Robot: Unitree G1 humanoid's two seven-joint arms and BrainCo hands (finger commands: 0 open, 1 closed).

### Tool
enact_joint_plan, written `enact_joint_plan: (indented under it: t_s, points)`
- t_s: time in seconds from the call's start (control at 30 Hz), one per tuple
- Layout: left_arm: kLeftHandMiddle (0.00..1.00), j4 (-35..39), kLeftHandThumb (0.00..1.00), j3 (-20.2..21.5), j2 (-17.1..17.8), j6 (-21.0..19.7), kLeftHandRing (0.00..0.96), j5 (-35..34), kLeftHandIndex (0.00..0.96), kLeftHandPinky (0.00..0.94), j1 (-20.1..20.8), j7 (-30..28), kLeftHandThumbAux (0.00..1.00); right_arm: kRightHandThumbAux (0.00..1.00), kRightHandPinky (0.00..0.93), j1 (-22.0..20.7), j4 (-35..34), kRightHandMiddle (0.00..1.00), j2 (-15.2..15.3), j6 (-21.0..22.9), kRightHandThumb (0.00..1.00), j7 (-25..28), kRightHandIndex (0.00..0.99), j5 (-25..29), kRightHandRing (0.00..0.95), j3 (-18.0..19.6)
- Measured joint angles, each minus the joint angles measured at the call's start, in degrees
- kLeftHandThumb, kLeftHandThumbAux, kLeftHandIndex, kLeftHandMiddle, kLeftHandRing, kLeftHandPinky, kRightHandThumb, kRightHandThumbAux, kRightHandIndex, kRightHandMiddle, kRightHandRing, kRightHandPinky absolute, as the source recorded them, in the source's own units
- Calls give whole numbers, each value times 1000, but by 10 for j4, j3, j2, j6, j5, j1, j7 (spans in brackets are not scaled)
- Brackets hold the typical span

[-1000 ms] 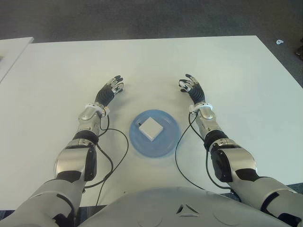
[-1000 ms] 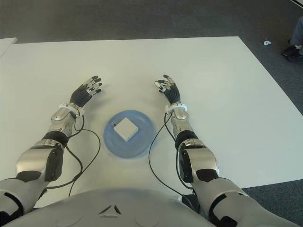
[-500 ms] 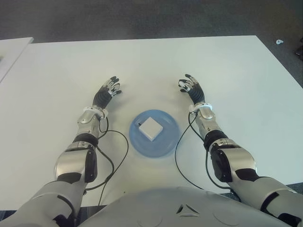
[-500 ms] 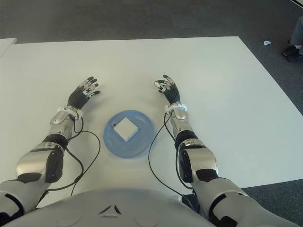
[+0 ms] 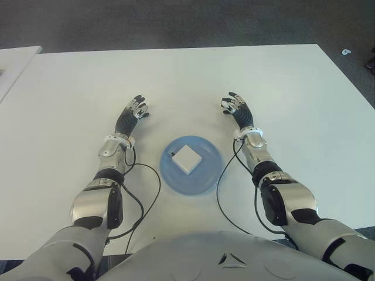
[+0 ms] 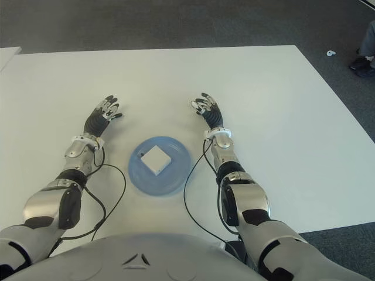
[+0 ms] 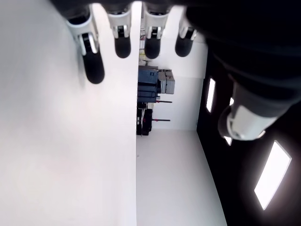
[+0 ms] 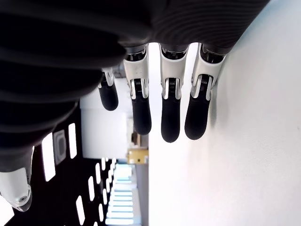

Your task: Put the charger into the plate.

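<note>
Two hands flank a blue plate [image 5: 191,165] on the white table [image 5: 193,76], and neither holds anything. The white charger [image 5: 186,159] lies inside the plate, near its middle, between the two forearms and nearer the robot's body than either hand. The left hand [image 5: 130,115] shows beyond the plate on its left side, fingers spread and empty; the right hand [image 5: 237,110] shows beyond it on the right, likewise loose and empty. Black cables [image 5: 146,193] loop along each forearm, passing just beside the plate's rim on both sides. Nothing lies between the hands and the plate.

Past the right hand, off the table's far corner, a small pale object [image 5: 346,52] lies on the dark floor. The right eye view alone shows a person's shoe [image 6: 362,63] and trouser leg at the edge beyond that corner. Both eye views show a second white surface [image 5: 14,64] well out past the left hand.

From the left wrist view, four straight fingertips [image 7: 93,66] show over bare tabletop. The right wrist view gives the same: extended fingers [image 8: 170,115] beside plain white surface, with neither plate nor charger in sight.
</note>
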State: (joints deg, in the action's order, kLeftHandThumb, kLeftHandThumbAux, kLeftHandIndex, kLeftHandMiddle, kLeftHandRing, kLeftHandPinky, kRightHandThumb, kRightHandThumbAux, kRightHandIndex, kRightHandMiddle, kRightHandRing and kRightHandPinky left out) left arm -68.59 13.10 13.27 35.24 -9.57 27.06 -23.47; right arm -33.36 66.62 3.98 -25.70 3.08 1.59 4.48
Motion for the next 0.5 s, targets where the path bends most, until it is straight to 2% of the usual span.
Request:
enact_joint_plan:
  t_s: [0.27, 0.5]
  points:
    - [0, 9, 56, -9, -13, 39, 0, 20, 0, 0, -20, 28, 583, 555, 304, 10, -11, 254, 5, 0, 105, 1, 139, 0, 277, 0]
    - [0, 18, 90, -15, -19, 54, 0, 33, 0, 1, -33, 54, 607, 551, 303, 17, -21, 243, 7, 0, 105, 7, 131, 0, 270, 0]
